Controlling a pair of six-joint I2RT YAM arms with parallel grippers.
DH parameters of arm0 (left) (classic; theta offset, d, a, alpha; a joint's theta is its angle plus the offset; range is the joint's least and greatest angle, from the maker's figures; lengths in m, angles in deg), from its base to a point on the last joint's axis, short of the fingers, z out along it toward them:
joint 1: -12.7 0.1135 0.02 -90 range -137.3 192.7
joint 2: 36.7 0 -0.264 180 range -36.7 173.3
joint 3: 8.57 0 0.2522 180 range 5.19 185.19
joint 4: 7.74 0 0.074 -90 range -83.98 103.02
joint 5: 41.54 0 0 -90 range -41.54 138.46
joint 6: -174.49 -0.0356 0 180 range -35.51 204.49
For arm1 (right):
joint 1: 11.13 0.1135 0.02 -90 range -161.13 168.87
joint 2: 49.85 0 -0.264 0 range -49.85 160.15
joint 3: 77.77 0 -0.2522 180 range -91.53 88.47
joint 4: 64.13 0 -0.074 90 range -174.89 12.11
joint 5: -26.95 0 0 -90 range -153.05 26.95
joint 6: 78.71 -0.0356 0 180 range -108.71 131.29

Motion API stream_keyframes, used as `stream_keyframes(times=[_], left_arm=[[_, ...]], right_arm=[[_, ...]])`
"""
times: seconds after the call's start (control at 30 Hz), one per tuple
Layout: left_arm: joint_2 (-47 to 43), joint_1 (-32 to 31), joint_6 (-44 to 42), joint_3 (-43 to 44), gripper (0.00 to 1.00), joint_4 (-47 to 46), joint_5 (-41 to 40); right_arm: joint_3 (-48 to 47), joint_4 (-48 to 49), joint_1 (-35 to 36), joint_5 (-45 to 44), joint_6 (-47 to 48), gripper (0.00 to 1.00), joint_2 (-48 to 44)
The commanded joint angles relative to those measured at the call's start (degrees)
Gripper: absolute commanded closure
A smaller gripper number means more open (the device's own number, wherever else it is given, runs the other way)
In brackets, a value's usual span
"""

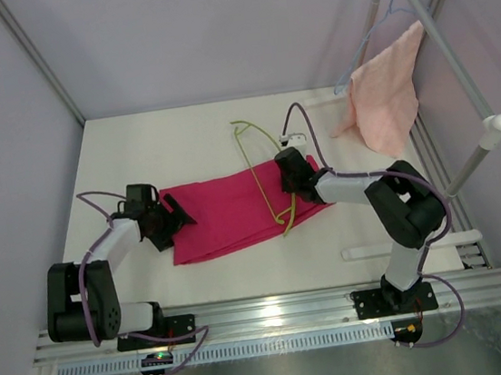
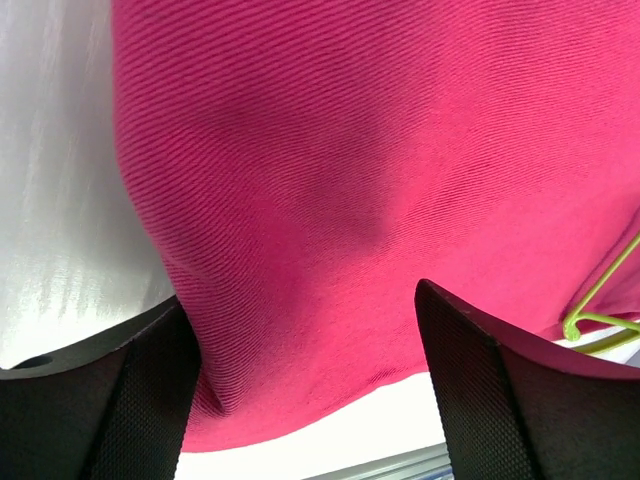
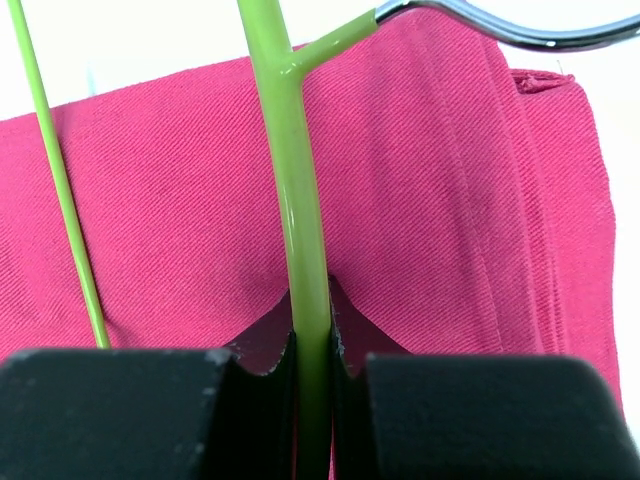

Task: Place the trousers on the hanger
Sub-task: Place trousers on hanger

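Where the worktop sits: the white worktop (image 1: 181,141) fills the middle of the overhead view, with grey walls around it.
Trousers: the bright pink trousers (image 1: 222,214) (image 2: 350,180) (image 3: 420,200) lie folded flat on the worktop at centre frame, long side running left to right, between the two arms.
Right arm: the right arm (image 1: 360,188) reaches from lower right of the frame up and left to the right end of the trousers.
Left arm: the left arm (image 1: 115,241) bends in from lower left towards the left end of the trousers.
Towel: a pale pink towel (image 1: 386,98) hangs in the upper right of the frame from a white rail (image 1: 456,61).
Hanger: the lime-green hanger (image 1: 283,224) (image 2: 600,287) (image 3: 300,200) lies across the right part of the trousers, its upper end over bare worktop just above the cloth.
Right jaws: together, clamped on the hanger's thick green bar at the bottom centre of the right wrist view, with trousers under it.
Left jaws: apart, one tip in each lower corner of the left wrist view, the left edge of the trousers between them; whether they touch the cloth I cannot tell.
Hook: the hanger's dark metal hook (image 3: 520,40) curves across the upper right of the right wrist view, mostly over the white worktop.
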Motion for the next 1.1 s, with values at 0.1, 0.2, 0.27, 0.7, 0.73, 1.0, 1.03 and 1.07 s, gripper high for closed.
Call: stream_keyframes(times=[0.1,0.2,0.27,0.7,0.73,1.0,1.03,1.07], left_arm=[[-4.8,-0.2,0.9,2.9,0.14,4.7,-10.7],[-6.3,-0.2,-0.6,4.2,0.12,7.8,-16.4],[-5.4,0.1,-1.5,4.5,0.10,8.3,-16.2],[-9.3,2.8,-1.0,-0.1,0.11,4.6,-6.6],[-10.4,2.8,-1.0,0.2,0.11,4.7,-6.3],[-13.0,2.8,-1.1,0.9,0.11,6.0,-4.4],[-13.0,2.8,-1.1,0.8,0.11,6.1,-4.5],[-13.0,2.8,-1.2,0.7,0.11,6.1,-4.4]], right_arm=[[0.7,-0.9,1.9,3.5,-1.2,0.96,-10.9],[1.1,-1.8,5.0,5.1,-2.7,0.96,-14.0],[0.8,-2.4,7.0,6.2,-3.8,0.94,-14.7],[0.6,-8.4,9.9,1.1,-6.6,0.84,-15.8],[0.7,-8.2,10.0,2.7,-6.6,0.82,-15.8],[4.1,-1.3,9.6,10.8,-9.0,0.77,-14.7],[4.4,-1.1,9.5,11.1,-9.6,0.77,-14.4],[4.5,-0.5,9.5,11.6,-9.5,0.78,-14.3]])
